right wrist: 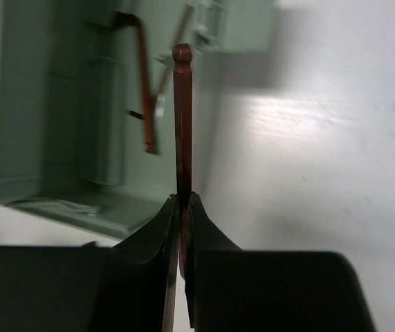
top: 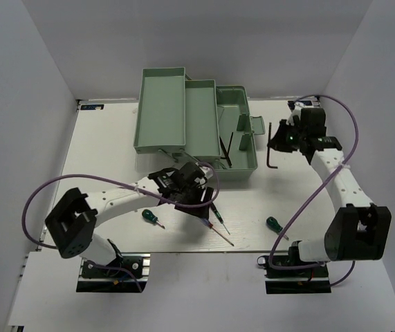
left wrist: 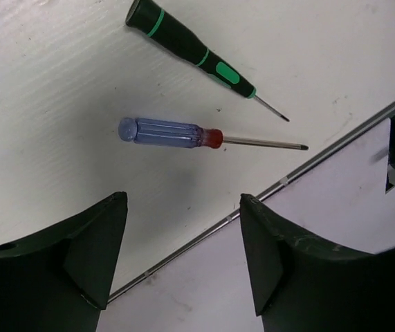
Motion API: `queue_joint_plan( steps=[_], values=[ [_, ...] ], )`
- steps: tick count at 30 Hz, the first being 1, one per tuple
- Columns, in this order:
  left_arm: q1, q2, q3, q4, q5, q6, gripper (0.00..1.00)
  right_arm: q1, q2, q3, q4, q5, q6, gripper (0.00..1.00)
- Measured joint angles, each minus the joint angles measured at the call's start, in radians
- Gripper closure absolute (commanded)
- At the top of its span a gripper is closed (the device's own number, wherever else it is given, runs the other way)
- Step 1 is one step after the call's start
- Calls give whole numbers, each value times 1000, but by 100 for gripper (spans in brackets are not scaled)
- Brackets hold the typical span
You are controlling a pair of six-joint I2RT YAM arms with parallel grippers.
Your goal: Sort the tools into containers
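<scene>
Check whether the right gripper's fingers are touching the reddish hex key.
Touching. The right wrist view shows the right gripper shut on the hex key, both fingers pressed against its shaft.

The toolbox (top: 242,111) is pale mint green. The blue screwdriver (left wrist: 166,132) has a see-through handle with a red band. The black screwdriver (left wrist: 183,43) has bright green stripes. The hex key (right wrist: 182,124) is reddish brown. The table (top: 107,145) is white.

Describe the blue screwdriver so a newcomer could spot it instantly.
From the mint-green toolbox, come toward the near edge of the table, just beyond the open left gripper. Two thin screwdrivers lie there side by side: the blue-handled screwdriver has a translucent handle and red collar, the black screwdriver green bands.
</scene>
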Motion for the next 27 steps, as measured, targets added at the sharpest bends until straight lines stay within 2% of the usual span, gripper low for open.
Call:
queue_joint_plan(
  steps=[4, 9, 10, 12, 13, 14, 18, 20, 27],
  values=[
    [-3, 43, -11, 19, -10, -60, 21, 49, 101, 101, 48, -123, 1, 100],
    [-3, 64, 3, -5, -56, -164, 21, 140, 250, 208, 68, -172, 16, 100],
    [-3, 84, 14, -14, -63, -182, 21, 156, 276, 227, 69, -175, 17, 82],
    [-3, 134, 32, -25, -75, -220, 22, 190, 334, 270, 74, -177, 23, 61],
    [-3, 159, 35, -31, -79, -239, 23, 203, 358, 286, 74, -180, 29, 46],
    [-3, 179, 37, -35, -82, -257, 25, 215, 380, 303, 73, -183, 33, 43],
    [-7, 230, 38, -53, -108, -334, 31, 236, 428, 335, 74, -194, 45, 41],
    [-11, 231, 40, -51, -123, -367, 31, 233, 428, 335, 73, -198, 49, 41],
    [-37, 233, 74, -55, -199, -444, 33, 217, 342, 254, 93, -229, 50, 41]
  ],
)
